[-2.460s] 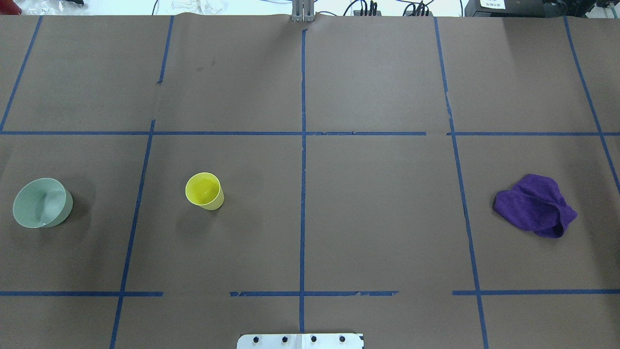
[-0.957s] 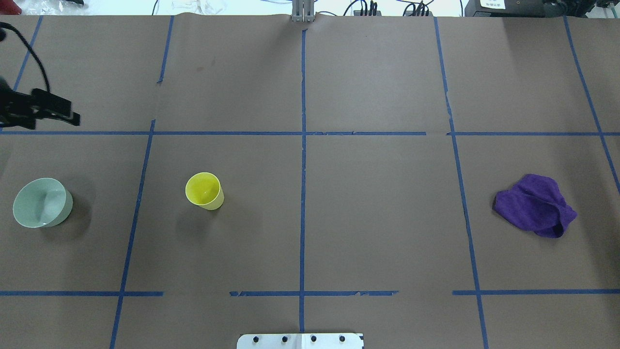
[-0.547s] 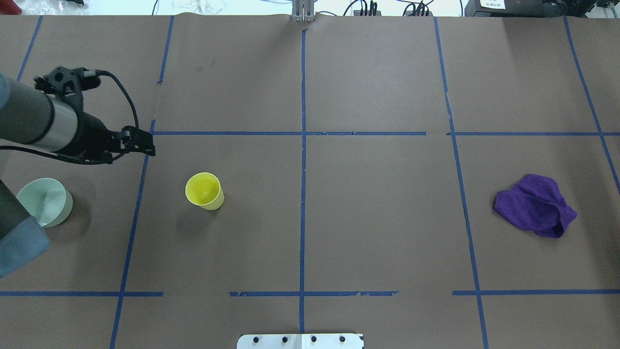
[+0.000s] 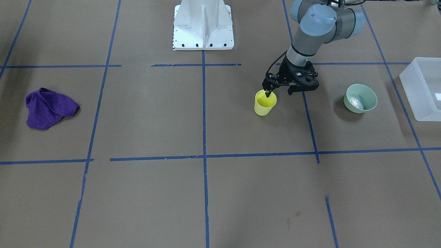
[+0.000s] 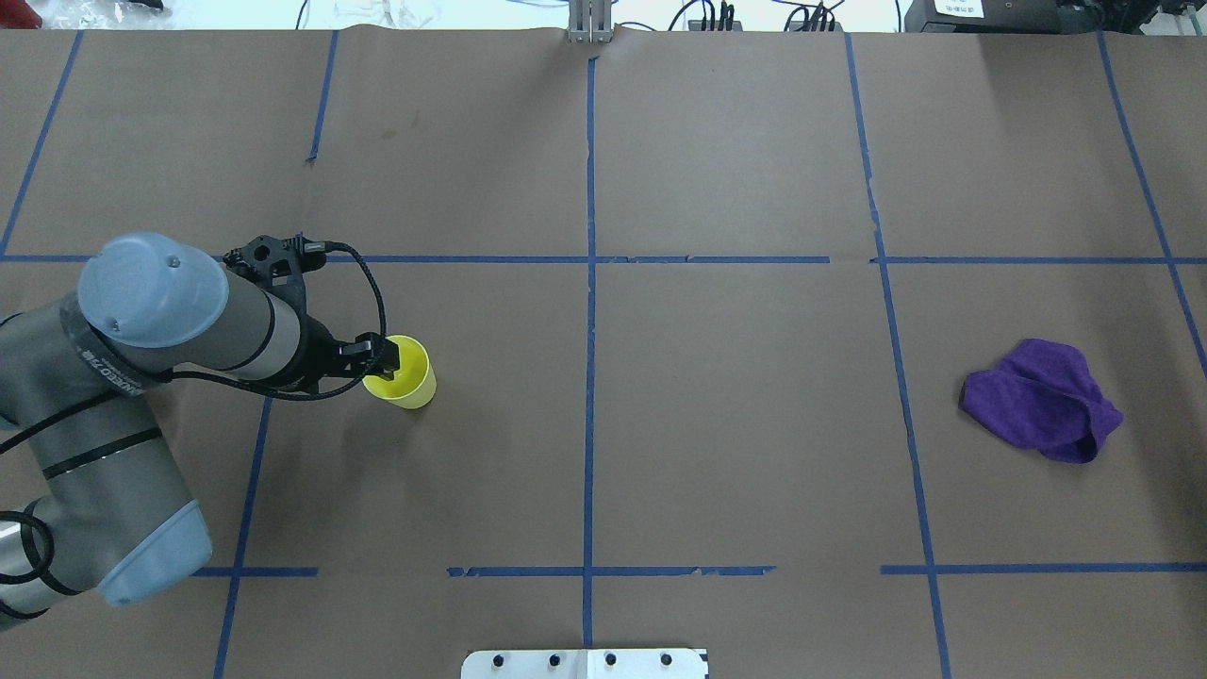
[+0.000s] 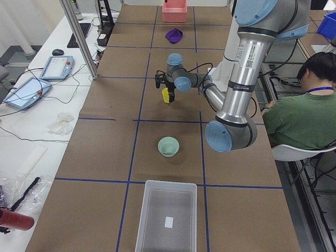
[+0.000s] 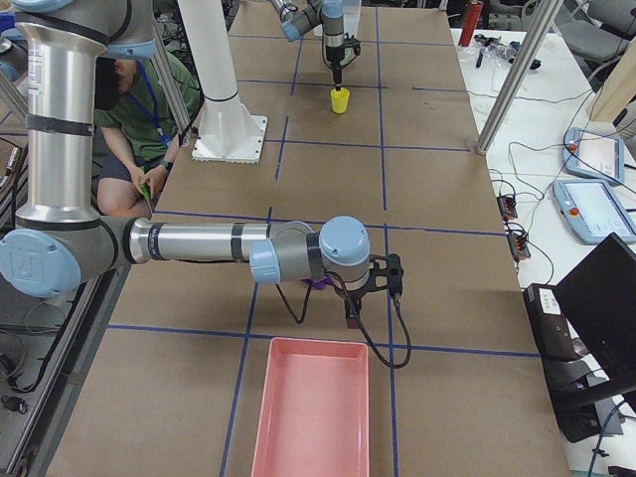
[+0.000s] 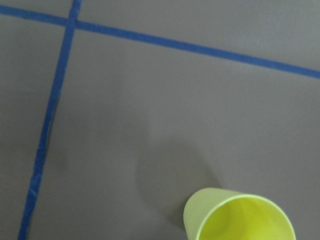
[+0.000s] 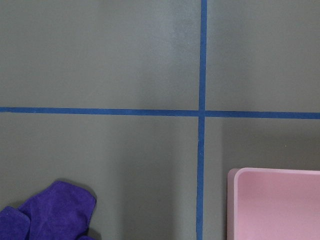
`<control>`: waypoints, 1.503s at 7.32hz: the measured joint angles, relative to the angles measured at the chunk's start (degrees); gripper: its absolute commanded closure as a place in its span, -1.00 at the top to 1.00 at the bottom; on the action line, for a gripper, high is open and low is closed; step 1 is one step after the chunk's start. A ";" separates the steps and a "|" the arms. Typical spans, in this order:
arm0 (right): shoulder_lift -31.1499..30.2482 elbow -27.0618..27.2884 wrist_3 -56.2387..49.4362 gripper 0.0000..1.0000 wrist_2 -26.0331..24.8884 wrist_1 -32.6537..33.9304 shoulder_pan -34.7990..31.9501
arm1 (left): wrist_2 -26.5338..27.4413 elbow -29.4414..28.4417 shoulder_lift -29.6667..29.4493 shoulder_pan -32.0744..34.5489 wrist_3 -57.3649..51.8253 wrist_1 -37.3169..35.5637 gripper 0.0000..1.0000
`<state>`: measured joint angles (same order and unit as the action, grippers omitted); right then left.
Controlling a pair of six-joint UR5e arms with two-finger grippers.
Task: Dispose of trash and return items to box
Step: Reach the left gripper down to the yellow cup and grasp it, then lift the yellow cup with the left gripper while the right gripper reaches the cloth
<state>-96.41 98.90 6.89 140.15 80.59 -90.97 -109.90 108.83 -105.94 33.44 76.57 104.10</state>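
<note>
Overhead exterior view, and the left arm [image 5: 179,321] comes in from the left edge with its jaws right at the yellow cup [image 5: 411,379]. The cup stands upright, mouth up, on the brown desk [image 5: 735,424], in the taped square just left of the centre line. Seen from across the desk, the jaws stand apart and grip nothing. One finger [image 4: 267,91] dips at the cup's rim, and the other hangs outside it, on the side of the green bowl [image 4: 360,98]. That bowl sits upright between the cup and the box [image 4: 422,88], the frosted bin at the desk's end on the robot's left, well apart from the cup. Away on the other side lies a crumpled purple cloth [image 5: 1042,401]. The exterior right view has the right arm [image 7: 199,241] over that cloth, near a pink tray [image 7: 310,407]. Its jaws show too poorly there, and I cannot tell whether they are wide or narrow.
</note>
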 measured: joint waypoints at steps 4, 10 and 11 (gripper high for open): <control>0.38 0.06 0.07 1.00 -0.05 0.09 0.26 | 0.02 -3.64 -2.14 -0.98 -0.16 -0.03 -1.00; 1.28 5.06 15.33 1.00 -0.88 -1.14 9.03 | -4.32 5.01 -3.45 8.66 -2.06 -9.94 -1.00; 0.46 6.70 21.82 1.00 -3.50 -5.04 13.37 | -4.60 6.72 -4.16 11.38 -4.94 -13.64 -1.00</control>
<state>-95.95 105.60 28.71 136.65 75.55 -77.60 -114.50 115.55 -110.09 44.83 71.63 90.46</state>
